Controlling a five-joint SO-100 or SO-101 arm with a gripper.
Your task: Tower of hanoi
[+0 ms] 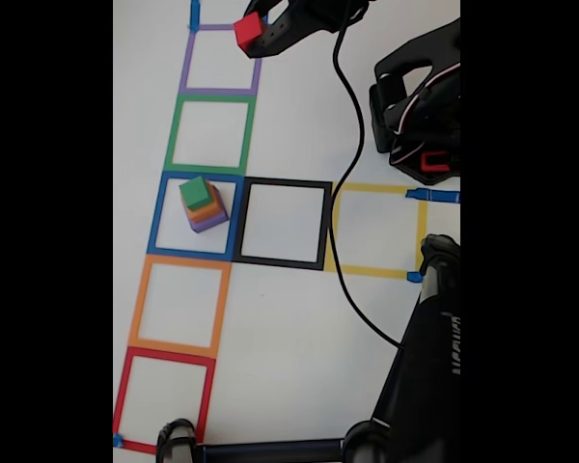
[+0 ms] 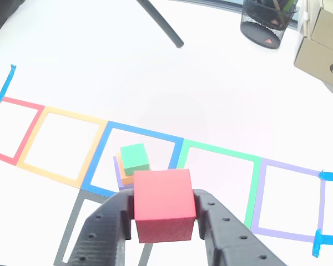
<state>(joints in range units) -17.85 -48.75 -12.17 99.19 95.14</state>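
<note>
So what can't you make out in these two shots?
- Purple cube: mostly hidden under the orange cube and green cube in both views.
- Gripper: its base is cut off by the bottom edge in the other view.
- Red cube: its far side is hidden by the fingers in the fixed view.

Fixed view: portrait picture set between black bars at left and right. Light is bright and even; the white table (image 1: 289, 318) reads slightly grey-blue, with no hard glare. Shadows are faint — a soft one hugs the stacked cubes (image 1: 205, 204). Detail is soft throughout, tape edges slightly fuzzy, compression blur on the dark arm parts at the right edge.

Other view: much brighter. The table (image 2: 155, 72) is washed out toward its far edge — near pure white, surface texture lost. The red cube (image 2: 164, 206) up close is sharp and evenly lit, its lower face darker. Tape lines bow slightly near the picture's edges. The mesh cup (image 2: 267, 22) at top is a little soft.
</note>
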